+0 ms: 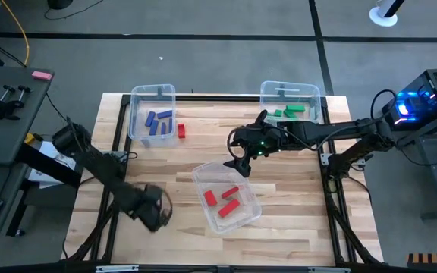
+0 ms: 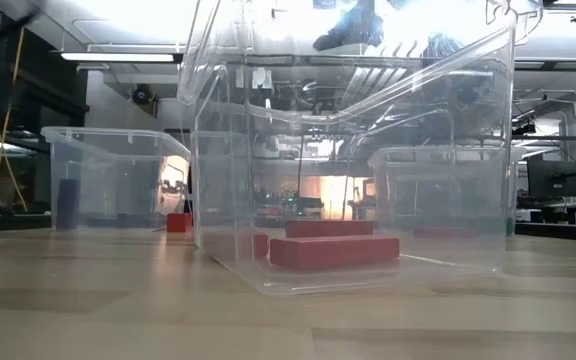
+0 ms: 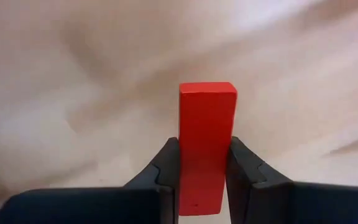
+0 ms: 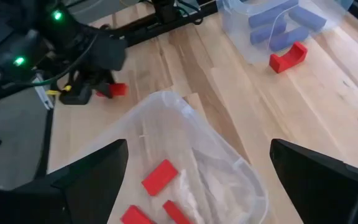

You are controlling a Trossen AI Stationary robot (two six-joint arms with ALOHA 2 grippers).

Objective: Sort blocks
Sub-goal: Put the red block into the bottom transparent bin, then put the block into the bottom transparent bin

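We see the wooden desk [image 1: 294, 182] carrying three clear bins. The far-left bin [image 1: 152, 114] holds the blue blocks [image 1: 159, 121], the far-right bin [image 1: 289, 100] holds the green blocks [image 1: 288, 111], and the middle bin [image 1: 226, 197], nearer to us, holds three red blocks [image 1: 224, 200].

The left arm reaches across the near-left part of the desk, and its hand [image 3: 205, 165] sits left of the middle bin. In its wrist view we see the two dark fingers [image 3: 166, 163] pressed on either side of a red bar [image 3: 206, 146], which stands out past the fingertips. From the right wrist view we also catch that bar [image 4: 115, 89] as a red end showing at the left hand, above the wood.

The right arm stretches in from the right, and its hand [image 4: 197, 165] hangs over the far edge of the middle bin with its fingers spread wide and nothing between them.

One more red block [image 1: 181, 130] lies on the desk just beside the far-left bin, on its right, apart from every other block.
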